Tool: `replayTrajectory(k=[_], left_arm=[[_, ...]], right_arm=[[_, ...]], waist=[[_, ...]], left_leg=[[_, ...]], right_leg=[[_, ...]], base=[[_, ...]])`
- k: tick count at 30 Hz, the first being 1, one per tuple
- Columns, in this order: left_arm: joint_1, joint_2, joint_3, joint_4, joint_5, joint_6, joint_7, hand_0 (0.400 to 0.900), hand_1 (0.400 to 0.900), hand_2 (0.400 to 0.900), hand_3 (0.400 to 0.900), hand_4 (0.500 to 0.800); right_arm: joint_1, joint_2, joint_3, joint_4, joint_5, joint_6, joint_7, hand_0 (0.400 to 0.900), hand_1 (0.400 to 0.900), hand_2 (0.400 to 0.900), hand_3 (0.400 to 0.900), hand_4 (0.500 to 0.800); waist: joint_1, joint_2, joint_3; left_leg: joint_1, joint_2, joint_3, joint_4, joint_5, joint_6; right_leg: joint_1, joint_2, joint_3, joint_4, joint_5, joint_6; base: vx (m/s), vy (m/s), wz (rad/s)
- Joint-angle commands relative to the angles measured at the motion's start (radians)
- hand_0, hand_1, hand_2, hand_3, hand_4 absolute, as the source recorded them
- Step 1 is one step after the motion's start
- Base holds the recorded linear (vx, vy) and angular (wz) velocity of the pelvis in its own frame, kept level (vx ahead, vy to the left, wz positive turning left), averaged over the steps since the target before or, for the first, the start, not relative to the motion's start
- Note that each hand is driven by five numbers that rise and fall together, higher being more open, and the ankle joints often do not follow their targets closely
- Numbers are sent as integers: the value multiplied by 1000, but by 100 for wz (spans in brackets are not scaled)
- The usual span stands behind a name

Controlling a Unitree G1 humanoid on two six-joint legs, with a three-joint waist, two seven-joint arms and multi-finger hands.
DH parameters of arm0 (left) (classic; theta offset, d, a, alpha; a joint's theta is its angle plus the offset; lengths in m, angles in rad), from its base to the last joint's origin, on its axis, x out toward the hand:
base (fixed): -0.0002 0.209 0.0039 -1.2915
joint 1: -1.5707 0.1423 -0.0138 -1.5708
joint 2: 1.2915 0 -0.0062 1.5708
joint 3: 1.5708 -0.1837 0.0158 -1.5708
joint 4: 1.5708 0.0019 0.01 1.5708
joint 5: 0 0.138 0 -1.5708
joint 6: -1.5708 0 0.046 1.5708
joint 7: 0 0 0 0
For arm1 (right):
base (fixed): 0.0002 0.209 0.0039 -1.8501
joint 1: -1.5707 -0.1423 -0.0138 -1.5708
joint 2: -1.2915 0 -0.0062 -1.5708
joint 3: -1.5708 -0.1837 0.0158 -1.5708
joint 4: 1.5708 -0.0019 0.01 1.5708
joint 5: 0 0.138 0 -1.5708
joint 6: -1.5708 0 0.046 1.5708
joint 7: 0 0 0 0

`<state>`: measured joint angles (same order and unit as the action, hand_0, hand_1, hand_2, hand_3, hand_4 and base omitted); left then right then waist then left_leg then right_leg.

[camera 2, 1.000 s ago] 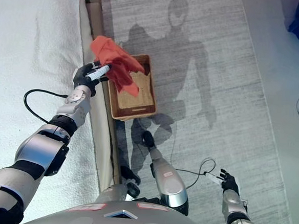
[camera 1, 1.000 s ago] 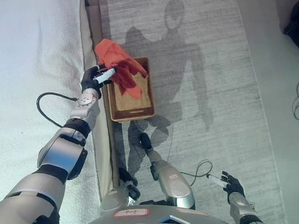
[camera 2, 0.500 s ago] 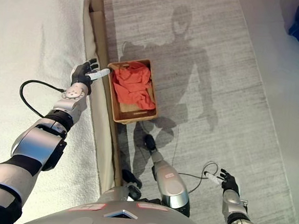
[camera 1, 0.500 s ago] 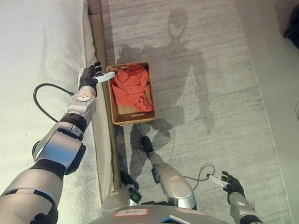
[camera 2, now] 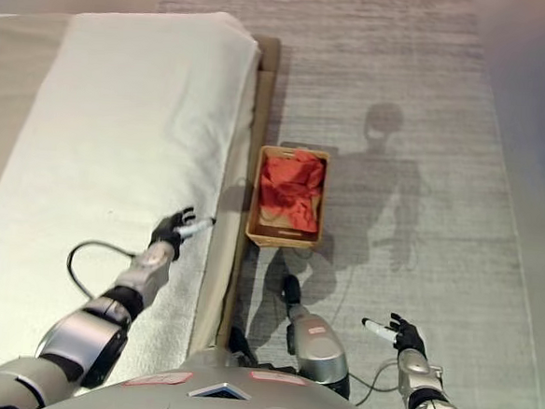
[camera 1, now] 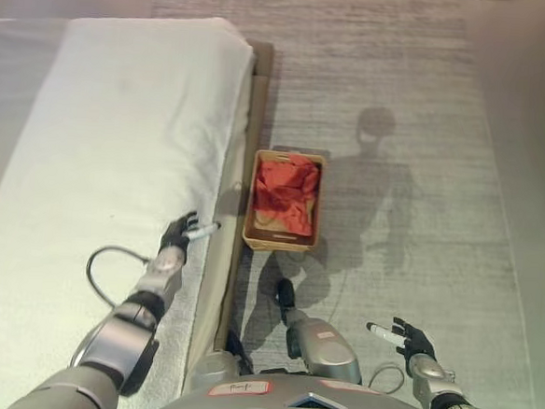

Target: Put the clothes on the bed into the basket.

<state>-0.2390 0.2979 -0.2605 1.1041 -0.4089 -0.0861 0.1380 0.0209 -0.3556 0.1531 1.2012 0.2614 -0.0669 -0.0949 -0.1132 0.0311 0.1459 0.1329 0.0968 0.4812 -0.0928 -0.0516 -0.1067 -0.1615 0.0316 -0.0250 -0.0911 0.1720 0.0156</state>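
Observation:
A red-orange garment (camera 1: 285, 192) lies crumpled inside the tan woven basket (camera 1: 253, 233), which stands on the grey rug right beside the bed. The bed (camera 1: 108, 146) has a white cover with no clothes showing on it. My left hand (camera 1: 178, 238) is open over the bed's right edge, left of the basket and a little nearer to me, holding nothing. My right hand (camera 1: 405, 338) is open low at the right, over the rug, also empty.
A grey striped rug (camera 1: 399, 129) covers the floor to the right of the bed. A tan bed frame edge (camera 1: 256, 100) runs between the mattress and the basket. Pale bare floor lies past the rug at the far right.
The red garment left my left hand and dropped into the basket. My left hand opened and drew back over the bed's edge. The camera has lifted, so more of the bed shows.

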Motion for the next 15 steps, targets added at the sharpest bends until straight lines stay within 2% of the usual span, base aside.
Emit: replayTrajectory(k=[1, 2, 4, 6, 7, 8, 9, 10, 11, 13, 15], left_arm=[[20, 27, 25, -50, 92, -56, -27, 900, 900, 900, 900, 800], [80, 21, 39, -53, 110, -49, -39, 900, 900, 900, 900, 800], [113, 16, 38, -40, 133, -46, -49, 900, 900, 900, 900, 800], [158, -2, 21, 11, 214, -37, -58, 900, 900, 900, 900, 800], [158, -2, 21, 11, 214, -37, -58, 900, 900, 900, 900, 800], [170, -15, 13, 56, 276, -32, -50, 900, 900, 900, 900, 800], [177, -23, 23, 94, 287, -25, -53, 900, 900, 900, 900, 800], [177, -23, 23, 94, 287, -25, -53, 900, 900, 900, 900, 800], [184, -41, 39, 161, 309, -12, -53, 900, 900, 900, 900, 800], [190, -52, 34, 202, 358, 0, -62, 900, 900, 900, 900, 800], [194, -52, 29, 206, 385, -1, -55, 900, 900, 900, 900, 800]], right_arm=[[-16, -38, -23, 61, -26, -5, -1, 900, 900, 900, 900, 800], [-21, -34, -32, 72, -28, -2, 1, 900, 900, 900, 900, 800], [-29, -37, -33, 78, -33, 2, -1, 900, 900, 900, 900, 800], [-43, -30, -28, 95, -52, 8, 2, 900, 900, 900, 900, 800], [-43, -30, -28, 95, -52, 8, 2, 900, 900, 900, 900, 800], [-53, -24, -26, 97, -54, 9, -1, 900, 900, 900, 900, 800], [-56, -19, -24, 97, -51, 8, -2, 900, 900, 900, 900, 800], [-56, -18, -24, 97, -51, 8, -2, 900, 900, 900, 900, 800], [-62, -6, -12, 95, -54, 10, 1, 900, 900, 900, 900, 800], [-71, 3, 2, 90, -66, 14, 4, 900, 900, 900, 900, 800], [-74, 8, 16, 90, -81, 16, 8, 900, 900, 900, 900, 800]], waist=[[28, 34, -25], [48, 28, -33], [59, 29, -36], [79, 28, -46], [79, 28, -46], [89, 26, -48], [92, 24, -50], [93, 24, -51], [98, 21, -56], [101, 19, -60], [104, 16, -64]], left_leg=[[-22, 63, -54, 6, 43, -32], [-24, 57, -61, 6, 57, -22], [-19, 53, -69, 6, 56, -18], [-10, 43, -94, 6, 51, -10], [-11, 43, -94, 6, 51, -10], [-6, 36, -110, 6, 49, -4], [-4, 33, -116, 6, 49, -1], [-4, 33, -116, 6, 49, -1], [4, 29, -125, 6, 43, 4], [10, 24, -128, 6, 38, 7], [14, 19, -133, 6, 34, 11]], right_leg=[[105, -97, -6, 4, -128, 121], [108, -103, -16, 9, -120, 116], [118, -108, -22, 11, -123, 118], [143, -121, -43, 14, -130, 121], [142, -121, -43, 14, -130, 121], [154, -127, -56, 19, -135, 123], [159, -130, -60, 23, -138, 123], [158, -130, -60, 23, -138, 123], [171, -136, -69, 24, -140, 123], [181, -140, -74, 26, -143, 124], [188, -142, -78, 31, -146, 124]], base=[[-126, 25, 29], [-126, 25, 29], [-97, 53, 28], [-79, 76, 39], [-67, 59, 36], [-61, 61, 28], [-61, 61, 28], [-44, 53, 17], [-37, 50, 13], [-35, 56, 13], [-8, 27, 8]])
